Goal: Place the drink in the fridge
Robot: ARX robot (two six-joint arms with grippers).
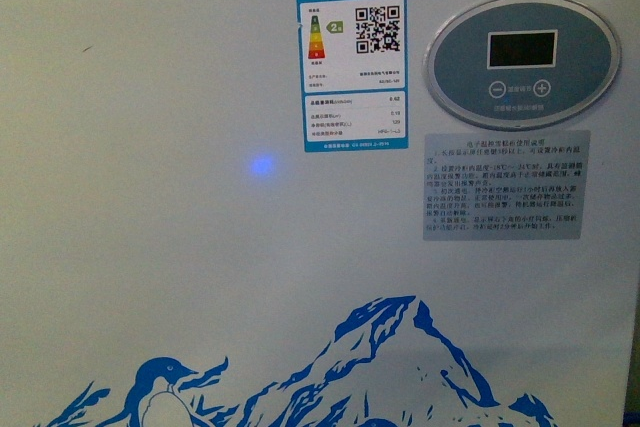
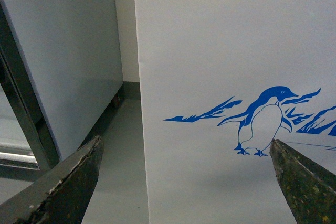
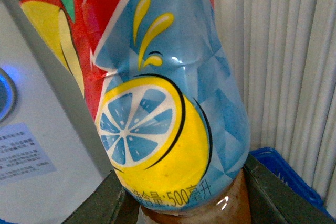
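The fridge (image 1: pixel 200 247) fills the front view: a white front wall with a blue top rim, an oval grey display panel (image 1: pixel 522 60) and a blue penguin-and-mountain decal (image 1: pixel 380 367). No arm shows there. In the left wrist view my left gripper (image 2: pixel 186 153) stands open before the fridge's white wall (image 2: pixel 210 51), close to its corner, with the penguin decal (image 2: pixel 262 121) between the fingertips. In the right wrist view my right gripper (image 3: pixel 184 203) is shut on the drink bottle (image 3: pixel 157 103), which has a blue, red and yellow lemon label. The fridge's wall (image 3: pixel 31 150) is beside the bottle.
A tall grey cabinet (image 2: pixel 68 56) stands beside the fridge, with a narrow strip of grey floor (image 2: pixel 118 171) between them. Behind the bottle hangs a white pleated curtain (image 3: pixel 283 51), and a blue crate (image 3: pixel 286 171) sits below it. An energy label (image 1: pixel 350 57) and a grey notice (image 1: pixel 505 185) are stuck on the fridge.
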